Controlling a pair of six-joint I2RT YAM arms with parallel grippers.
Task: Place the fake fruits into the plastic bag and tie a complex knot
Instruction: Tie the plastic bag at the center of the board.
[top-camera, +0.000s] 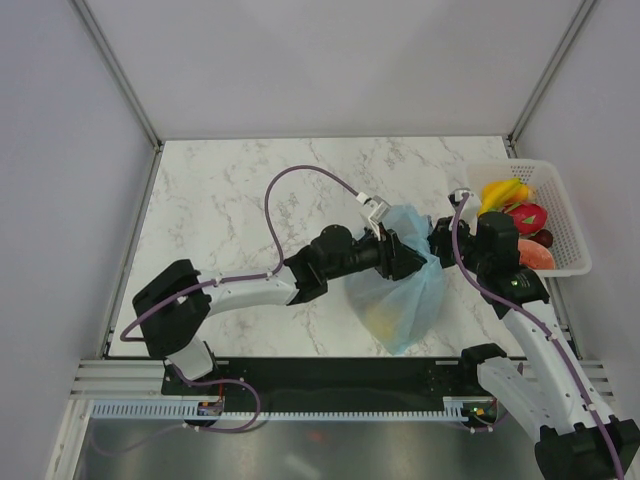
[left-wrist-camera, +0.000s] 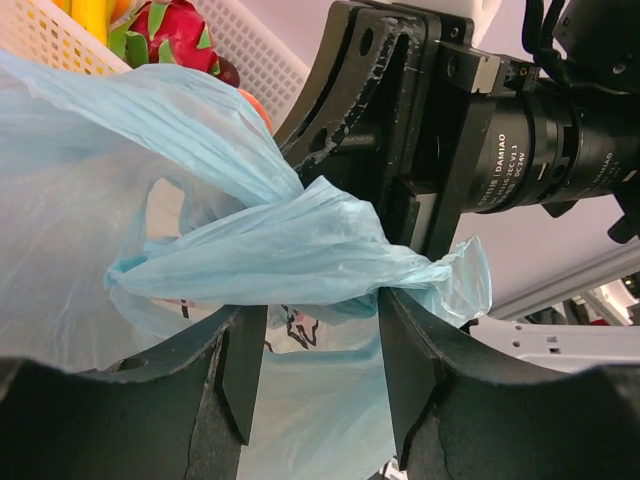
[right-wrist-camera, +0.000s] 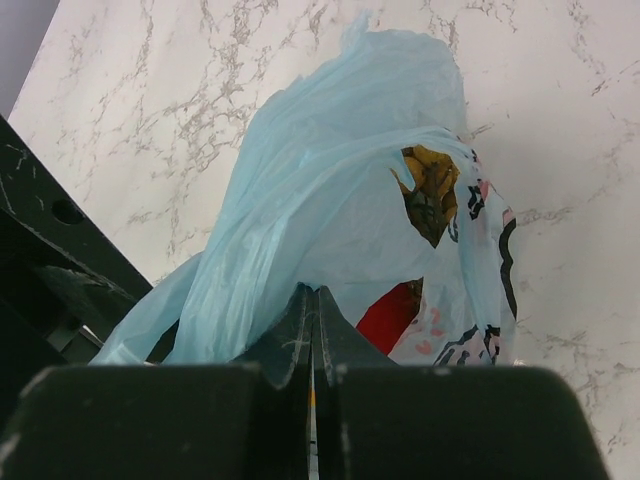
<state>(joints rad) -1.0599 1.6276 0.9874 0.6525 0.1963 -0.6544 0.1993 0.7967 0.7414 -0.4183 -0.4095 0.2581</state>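
Note:
The light-blue plastic bag (top-camera: 405, 290) lies on the marble table between both grippers. My right gripper (right-wrist-camera: 315, 297) is shut on a bunched piece of the bag's film; in the top view it (top-camera: 443, 243) sits at the bag's upper right. My left gripper (left-wrist-camera: 315, 335) is open, and a twisted strand of the bag (left-wrist-camera: 300, 250) runs across its fingertips; in the top view it (top-camera: 410, 255) is at the bag's top. Inside the bag (right-wrist-camera: 300, 200) I see a red fruit (right-wrist-camera: 390, 315) and a tan cluster (right-wrist-camera: 430, 190). Bananas (top-camera: 503, 190), a dragon fruit (top-camera: 527, 215), a dark ball (top-camera: 544, 238) and an orange-red slice (top-camera: 536, 256) lie in the basket.
The white mesh basket (top-camera: 565, 215) stands at the table's right edge, just behind my right arm. In the left wrist view the basket (left-wrist-camera: 40, 40) and dragon fruit (left-wrist-camera: 170, 25) show beyond the bag. Grey walls enclose the table at the back and sides.

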